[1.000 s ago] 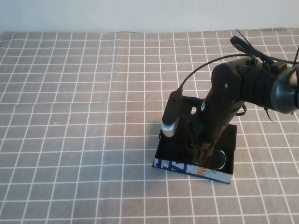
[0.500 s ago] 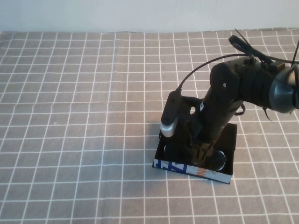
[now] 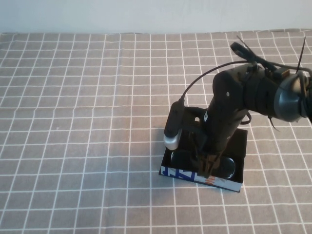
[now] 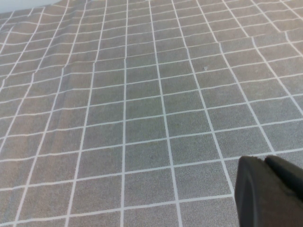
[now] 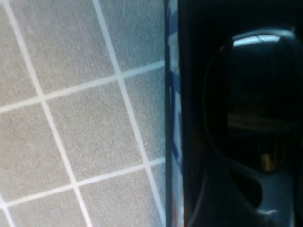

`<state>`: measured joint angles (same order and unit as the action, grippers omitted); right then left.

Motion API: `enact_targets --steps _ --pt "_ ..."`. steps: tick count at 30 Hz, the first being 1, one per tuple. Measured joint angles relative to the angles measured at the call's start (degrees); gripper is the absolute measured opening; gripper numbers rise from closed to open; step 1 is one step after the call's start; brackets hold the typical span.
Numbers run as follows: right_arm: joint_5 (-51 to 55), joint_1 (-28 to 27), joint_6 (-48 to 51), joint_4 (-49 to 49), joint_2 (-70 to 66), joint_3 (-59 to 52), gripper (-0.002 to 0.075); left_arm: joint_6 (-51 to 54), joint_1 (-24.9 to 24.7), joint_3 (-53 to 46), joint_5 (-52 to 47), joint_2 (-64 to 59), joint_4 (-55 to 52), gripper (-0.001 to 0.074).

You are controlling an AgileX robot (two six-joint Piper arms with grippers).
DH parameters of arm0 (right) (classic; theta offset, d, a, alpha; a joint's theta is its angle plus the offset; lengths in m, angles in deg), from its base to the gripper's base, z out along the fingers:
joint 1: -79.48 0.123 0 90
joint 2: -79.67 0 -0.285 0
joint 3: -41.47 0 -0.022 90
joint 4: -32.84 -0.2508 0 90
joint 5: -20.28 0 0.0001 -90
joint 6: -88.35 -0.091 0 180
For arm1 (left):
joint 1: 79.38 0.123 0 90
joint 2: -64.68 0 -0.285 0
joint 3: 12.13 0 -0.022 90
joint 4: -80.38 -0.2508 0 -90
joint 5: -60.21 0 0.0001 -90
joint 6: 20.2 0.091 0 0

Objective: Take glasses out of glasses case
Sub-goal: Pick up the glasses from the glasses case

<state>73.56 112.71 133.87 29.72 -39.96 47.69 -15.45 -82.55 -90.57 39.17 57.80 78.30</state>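
Observation:
The glasses case [image 3: 176,173] lies open on the checked cloth at the front right, its white printed side facing me. The dark glasses [image 3: 230,166] lie inside it, with one lens on each side of my arm. My right gripper [image 3: 205,166] reaches down into the case between the two lenses. In the right wrist view one dark lens [image 5: 255,109] fills the case beside the white printed wall [image 5: 173,118]. My left gripper [image 4: 265,189] shows only in the left wrist view, shut and empty above bare cloth, and is out of the high view.
The grey cloth with white grid lines [image 3: 87,122] covers the whole table. The right arm [image 3: 253,92] and its cable stretch in from the right edge. A white wall runs along the table's far edge.
My right arm has shifted slightly left and lowered further into the case. The case and glasses have not moved.

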Motion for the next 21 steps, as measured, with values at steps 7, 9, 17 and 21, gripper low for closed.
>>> enact_targets --steps 7,9,17,21 --pt "-0.1 0.0 0.0 0.4 -2.0 0.0 0.0277 0.0 0.0 0.0 0.0 0.0 0.0 -0.0005" --pt "-0.1 0.0 -1.2 0.5 -2.1 0.1 0.0233 0.0 0.0 0.0 0.0 0.0 0.0 -0.0005" --pt "0.4 -0.5 -18.5 0.7 5.6 2.9 0.0004 0.0 0.0 0.0 0.0 0.0 0.0 -0.0005" --pt "4.8 -1.7 -28.9 1.3 12.2 3.3 -0.0011 0.0 0.0 0.0 0.0 0.0 0.0 -0.0005"
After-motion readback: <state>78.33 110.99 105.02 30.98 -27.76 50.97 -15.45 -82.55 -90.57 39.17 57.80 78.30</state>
